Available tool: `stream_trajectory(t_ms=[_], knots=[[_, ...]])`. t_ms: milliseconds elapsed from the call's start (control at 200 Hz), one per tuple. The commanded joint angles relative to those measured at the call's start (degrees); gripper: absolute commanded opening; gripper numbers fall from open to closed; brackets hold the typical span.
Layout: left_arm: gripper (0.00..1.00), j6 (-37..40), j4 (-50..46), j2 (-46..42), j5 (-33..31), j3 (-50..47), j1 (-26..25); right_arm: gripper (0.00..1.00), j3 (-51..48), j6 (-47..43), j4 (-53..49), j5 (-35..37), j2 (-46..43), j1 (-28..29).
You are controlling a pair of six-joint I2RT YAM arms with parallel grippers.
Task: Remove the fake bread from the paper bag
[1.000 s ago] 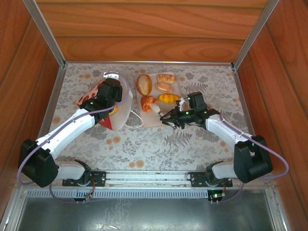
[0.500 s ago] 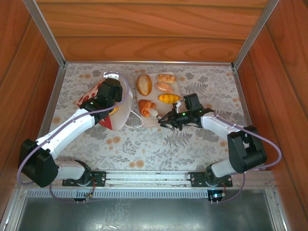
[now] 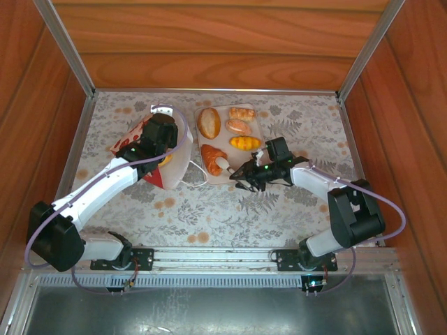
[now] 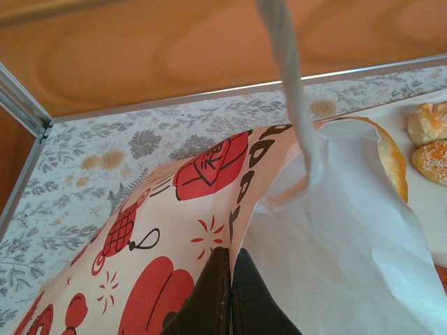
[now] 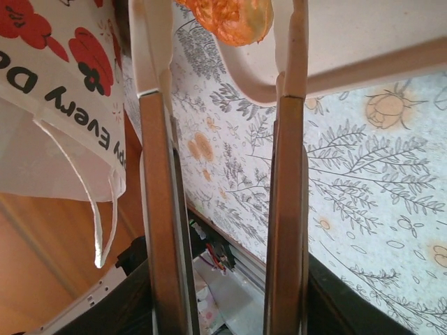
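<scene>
Five pieces of fake bread [image 3: 238, 127] are laid out on the tray [image 3: 225, 138]; the task is judged partly done.
The right pincer [image 3: 232, 171] is seen apart and empty, with the croissant [image 3: 213, 154] just beyond its tips. The paper bag [image 3: 178, 157] is clamped at its edge by the left pincer [image 4: 229, 269]. An orange piece [image 3: 165, 159] is glimpsed beside that pincer in the bag, so at least one is judged still to be removed.

Paper bag [image 3: 176, 159] left, tray [image 3: 213, 178] right, both on the tabletop [image 3: 209, 209].
Five breads [image 3: 209, 123] sit on the tray, just right of the bag.
</scene>
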Motion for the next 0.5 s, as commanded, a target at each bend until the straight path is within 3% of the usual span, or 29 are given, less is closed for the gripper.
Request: stream_trajectory(t_ms=[0,495], knots=[[0.0,-0.66,-0.08,-0.73,0.25,1.26,0.21,0.48,1.53,-1.59,-2.4,0.33,-2.62,0.27],[0.0,-0.94,-0.12,-1.46,0.33,0.7,0.21,0.49,2.22,-4.15,-11.66,5.19,-8.87,0.27]])
